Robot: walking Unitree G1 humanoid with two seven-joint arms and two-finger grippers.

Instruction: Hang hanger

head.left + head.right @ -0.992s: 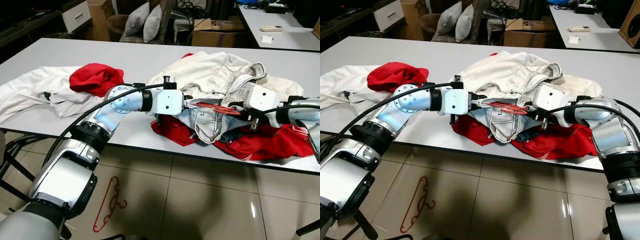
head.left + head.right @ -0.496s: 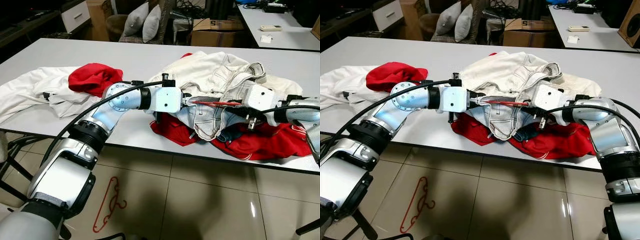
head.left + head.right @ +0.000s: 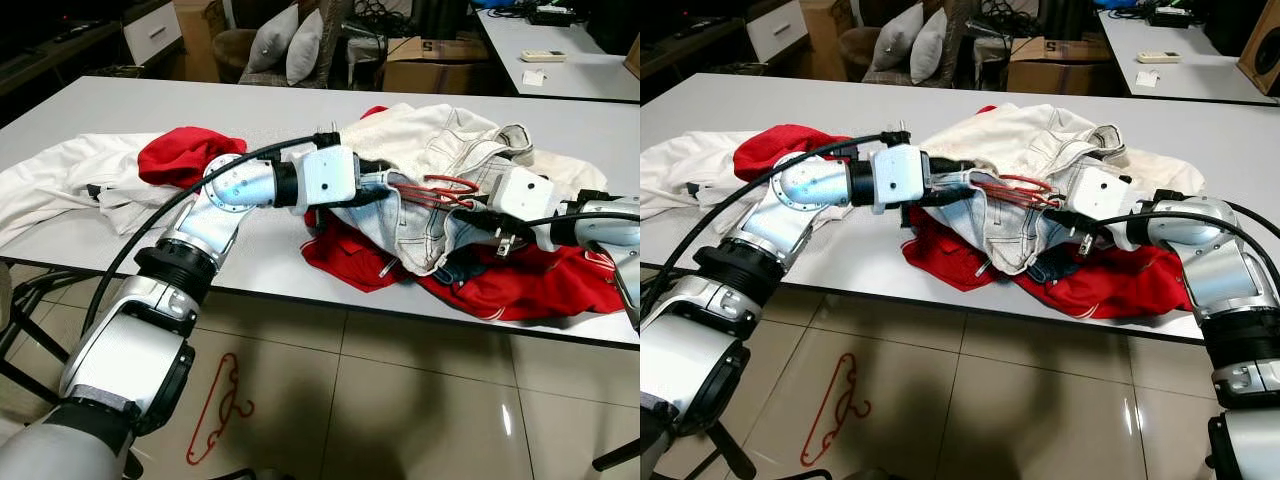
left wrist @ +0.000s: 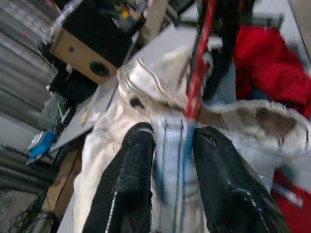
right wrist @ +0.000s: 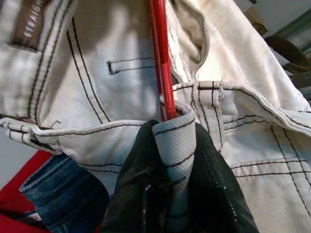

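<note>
A red wire hanger point(image 3: 436, 190) lies partly inside a white denim garment point(image 3: 440, 145) heaped on the grey table point(image 3: 250, 110). My left gripper point(image 3: 388, 186) comes in from the left and is shut on a hem of that garment point(image 4: 171, 145), its black fingers point(image 4: 129, 184) on either side of the cloth, with the hanger point(image 4: 197, 82) just beyond them. My right gripper point(image 3: 472, 213) reaches in from the right. It is shut on the hanger point(image 5: 160, 58) together with a fold of denim point(image 5: 177, 136). The hanger's far part is hidden in the cloth.
A red garment point(image 3: 545, 285) lies under the denim at the table's near edge. Another red garment point(image 3: 190, 155) and a white one point(image 3: 55, 180) lie to the left. A second red hanger point(image 3: 222, 405) lies on the tiled floor. Boxes and a cushioned chair stand behind the table.
My left gripper has risen and drawn the denim up with it. The hanger has turned from edge-on to showing its loop. The right gripper has barely moved.
</note>
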